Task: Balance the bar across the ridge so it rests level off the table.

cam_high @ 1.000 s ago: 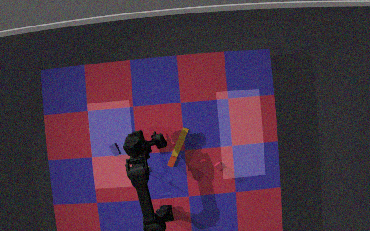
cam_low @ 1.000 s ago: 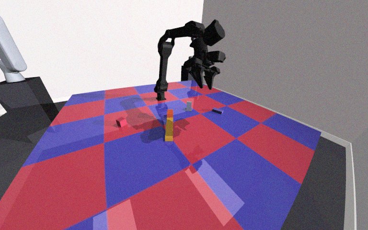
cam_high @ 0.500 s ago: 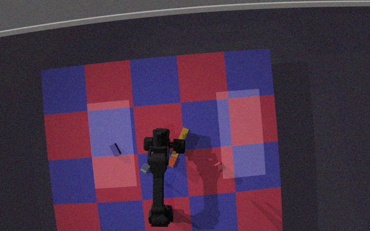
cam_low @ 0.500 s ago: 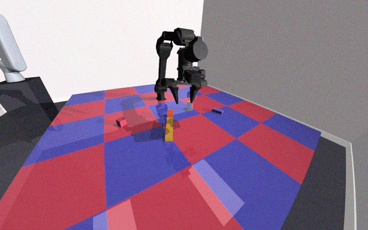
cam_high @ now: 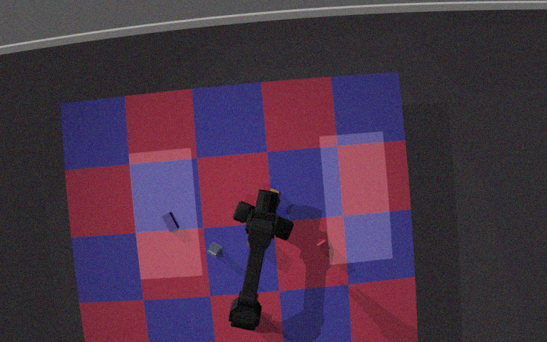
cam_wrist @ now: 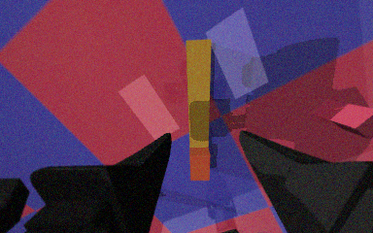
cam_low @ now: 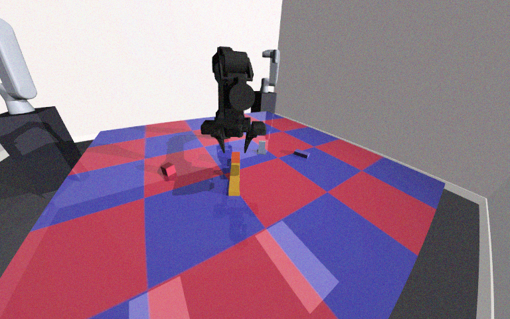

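Note:
The bar [cam_high: 273, 191] [cam_low: 234, 183] [cam_wrist: 198, 73], yellow with an orange end, lies on the checkered table top [cam_high: 302, 114] [cam_low: 194, 244]. In the top view the arm covers most of it. My gripper [cam_low: 234, 151] [cam_wrist: 204, 136] is open and empty above the bar. In the wrist view its fingertips stand on either side of the bar's line, level with the yellow part near the orange end. A small red angular block [cam_high: 320, 242] [cam_low: 168, 171] [cam_wrist: 356, 116] sits apart from the bar. Whether it is the ridge I cannot tell for certain.
A small grey block [cam_high: 214, 249] [cam_low: 261, 147] stands upright on the other side of the bar from the red block. A flat dark purple block [cam_high: 170, 221] [cam_low: 301, 153] lies beyond it. White arms [cam_low: 8, 59] [cam_low: 274, 71] stand on dark pedestals in the background.

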Tool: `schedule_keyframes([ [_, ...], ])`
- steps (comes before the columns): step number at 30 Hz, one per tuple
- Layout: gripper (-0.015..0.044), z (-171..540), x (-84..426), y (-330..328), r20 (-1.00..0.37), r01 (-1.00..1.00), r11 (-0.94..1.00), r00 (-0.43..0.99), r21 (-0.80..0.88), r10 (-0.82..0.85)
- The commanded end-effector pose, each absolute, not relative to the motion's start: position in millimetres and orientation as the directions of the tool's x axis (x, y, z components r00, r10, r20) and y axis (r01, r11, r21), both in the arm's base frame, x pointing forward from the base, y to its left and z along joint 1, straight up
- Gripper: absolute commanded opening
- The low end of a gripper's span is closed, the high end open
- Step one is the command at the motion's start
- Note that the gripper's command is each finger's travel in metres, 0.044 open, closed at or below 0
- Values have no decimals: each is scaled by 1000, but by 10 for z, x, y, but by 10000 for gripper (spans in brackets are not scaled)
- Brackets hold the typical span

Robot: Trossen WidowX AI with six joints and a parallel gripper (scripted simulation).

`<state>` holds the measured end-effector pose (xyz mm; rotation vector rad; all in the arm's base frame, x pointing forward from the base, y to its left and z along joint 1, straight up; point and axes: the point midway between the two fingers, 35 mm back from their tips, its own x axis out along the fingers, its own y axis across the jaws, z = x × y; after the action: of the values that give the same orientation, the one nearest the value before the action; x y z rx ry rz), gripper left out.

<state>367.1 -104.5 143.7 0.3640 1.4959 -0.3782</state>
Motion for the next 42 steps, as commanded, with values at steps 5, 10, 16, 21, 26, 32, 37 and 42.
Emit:
schedule_keyframes([
  [5,315,1198,3681,-1045,-1000,471,882,30,7,-8],
  [10,315,861,3683,-1045,-1000,471,882,30,7,-8],
  [16,315,761,3677,-1043,-1000,471,882,30,7,-8],
  [21,315,711,3680,-1044,-1000,471,882,30,7,-8],
  [26,315,629,3683,-1045,-1000,471,882,30,7,-8],
  [32,315,530,3684,-1045,-1000,471,882,30,7,-8],
  [37,315,506,3683,-1045,-1000,471,882,30,7,-8],
  [42,315,506,3683,-1045,-1000,471,882,30,7,-8],
])
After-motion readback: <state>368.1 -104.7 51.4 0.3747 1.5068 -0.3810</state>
